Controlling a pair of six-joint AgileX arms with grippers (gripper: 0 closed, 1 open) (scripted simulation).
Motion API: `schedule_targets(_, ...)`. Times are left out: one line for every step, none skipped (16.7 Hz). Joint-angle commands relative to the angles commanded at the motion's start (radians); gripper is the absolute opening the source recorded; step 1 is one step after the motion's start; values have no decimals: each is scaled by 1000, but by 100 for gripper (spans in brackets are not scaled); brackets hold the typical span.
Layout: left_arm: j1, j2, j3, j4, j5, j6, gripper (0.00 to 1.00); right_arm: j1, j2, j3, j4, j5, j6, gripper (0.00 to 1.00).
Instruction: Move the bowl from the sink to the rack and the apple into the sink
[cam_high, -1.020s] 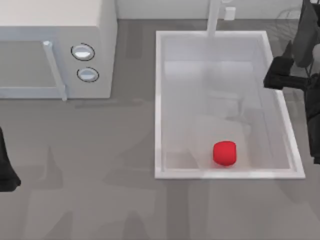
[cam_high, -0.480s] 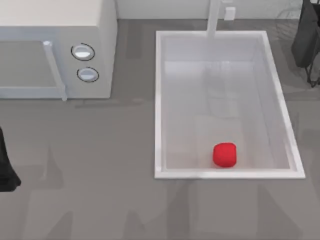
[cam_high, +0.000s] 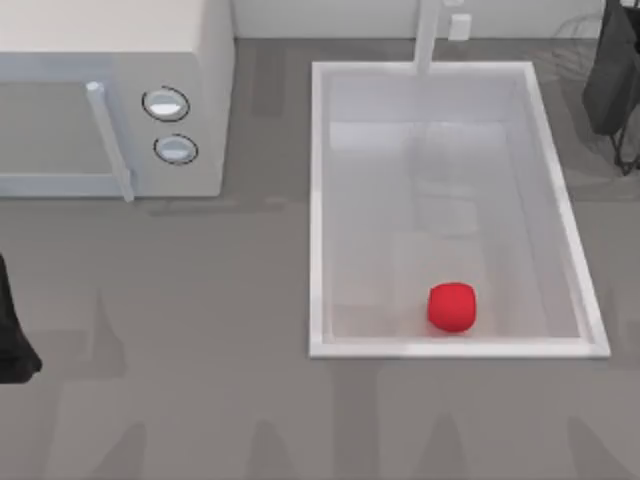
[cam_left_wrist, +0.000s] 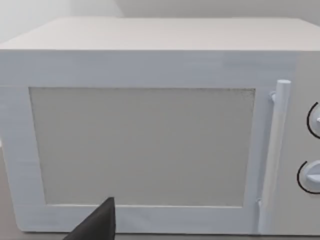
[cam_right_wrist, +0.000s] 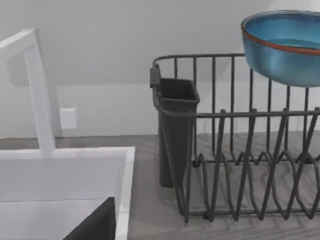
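Seen from above, a grey table holds a large white sink (cam_high: 318, 200) on the right half and a white microwave (cam_high: 110, 90) at the upper left. The microwave has a vertical door handle (cam_high: 110, 140) and two round knobs (cam_high: 166, 104) on its right side. A white faucet post (cam_high: 428, 35) rises at the far edge of the sink.

The apple (cam_high: 451, 306), a small bright red lump, lies on the sink floor close to the near wall, a little right of centre.

The left arm (cam_high: 12, 340) sits parked at the left edge of the table, well apart from the sink. Its wrist camera faces the microwave door (cam_left_wrist: 142, 147); a dark finger tip (cam_left_wrist: 97, 225) juts into that picture, but whether this claw is spread or pressed together cannot be told.

The right arm (cam_high: 615, 80) is out of sight in the view from above. Its wrist camera looks across the sink corner toward the rack (cam_right_wrist: 235, 150), a dark wire frame standing just beside the sink, with a dark cutlery cup (cam_right_wrist: 175, 130) hung on its nearest end. The bowl (cam_right_wrist: 282, 47), glossy blue with a reddish rim line, sits up at the top of the rack's wires. A dark finger tip (cam_right_wrist: 95, 225) shows here too; the state of this claw cannot be told either.
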Motion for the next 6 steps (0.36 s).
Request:
schedule_targets(0, 0, 0, 0, 0, 0, 100, -7, -37, -12, -27, -21, -7, 100)
schedule_targets(0, 0, 0, 0, 0, 0, 100, -13, -65, -21, -46, -36, -13, 100)
schedule_targets(0, 0, 0, 0, 0, 0, 100, -16, -84, -25, -58, -46, -16, 100)
schedule_targets(0, 0, 0, 0, 0, 0, 100, -18, -93, -27, -63, -51, -18, 100)
schedule_targets(0, 0, 0, 0, 0, 0, 100, -18, -93, -27, -63, -51, -18, 100)
schedule_targets(0, 0, 0, 0, 0, 0, 100, -18, -93, -27, -63, -51, -18, 100)
